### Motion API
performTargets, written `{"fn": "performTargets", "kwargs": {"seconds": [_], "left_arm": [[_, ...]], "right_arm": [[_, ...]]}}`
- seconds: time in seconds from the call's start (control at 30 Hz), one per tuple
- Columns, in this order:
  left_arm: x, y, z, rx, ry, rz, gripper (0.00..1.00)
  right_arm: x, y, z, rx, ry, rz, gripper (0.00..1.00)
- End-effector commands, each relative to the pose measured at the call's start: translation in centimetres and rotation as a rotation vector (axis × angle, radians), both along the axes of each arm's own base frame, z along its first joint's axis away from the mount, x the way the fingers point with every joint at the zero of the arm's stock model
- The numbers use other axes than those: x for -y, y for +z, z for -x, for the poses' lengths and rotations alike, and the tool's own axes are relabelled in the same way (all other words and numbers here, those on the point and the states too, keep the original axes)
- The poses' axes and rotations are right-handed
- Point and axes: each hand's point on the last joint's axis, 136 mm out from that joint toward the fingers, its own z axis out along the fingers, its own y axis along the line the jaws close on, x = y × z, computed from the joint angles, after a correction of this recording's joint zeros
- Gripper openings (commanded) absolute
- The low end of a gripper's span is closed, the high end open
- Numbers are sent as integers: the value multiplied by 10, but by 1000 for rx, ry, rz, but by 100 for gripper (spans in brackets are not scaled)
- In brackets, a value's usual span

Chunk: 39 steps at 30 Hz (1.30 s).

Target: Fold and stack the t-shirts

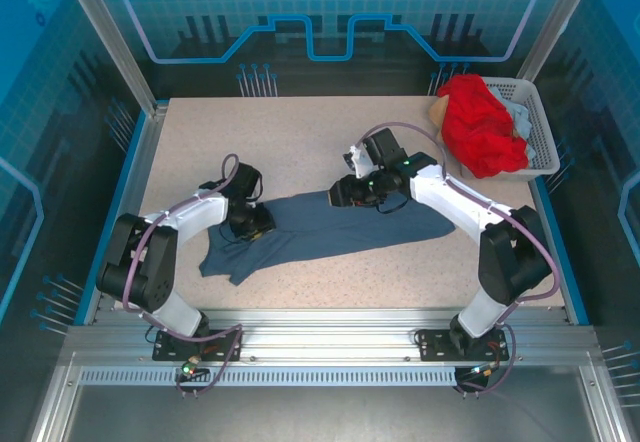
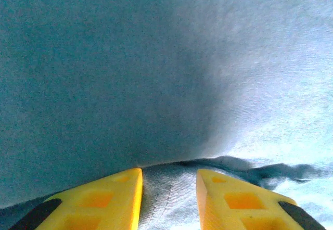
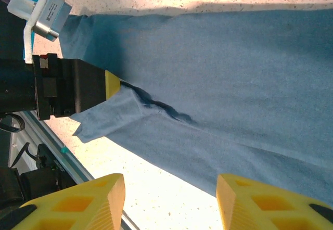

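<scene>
The slate-blue t-shirt [image 1: 330, 227] lies spread across the middle of the table, with a wrinkled flap at its left end. My left gripper [image 1: 252, 224] presses down on that left part. Its yellow fingers [image 2: 117, 199] stand partly apart, and a seamed strip of the blue cloth [image 2: 169, 188] lies between them. My right gripper [image 1: 343, 193] hangs open over the shirt's far edge with nothing between its fingers [image 3: 170, 188]. From the right wrist, the left gripper [image 3: 78, 92] rests on a fold of the blue shirt [image 3: 234, 84]. The red t-shirt [image 1: 480, 127] is heaped in the basket.
The white perforated basket [image 1: 540, 112] stands at the table's back right corner, with light cloth beside the red shirt. Bare speckled tabletop [image 1: 300, 142] lies behind the blue shirt, and more in front of it. An aluminium rail [image 1: 320, 322] runs along the near edge.
</scene>
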Motion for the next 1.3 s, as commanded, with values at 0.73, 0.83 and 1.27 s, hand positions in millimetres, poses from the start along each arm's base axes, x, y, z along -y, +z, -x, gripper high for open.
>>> {"fn": "performTargets", "kwargs": {"seconds": [0.73,0.83,1.27], "left_arm": [[58,27,66,-123,-104,91,0],[69,24,68,-151,-98,104,0],[101,15,71,-196,-88,111,0]], "right_arm": [[20,-4,2,-29,-51,20,43],[22,-6,4,-33,-54,26,43],[32,-16,12,-54,-65,44,42]]}}
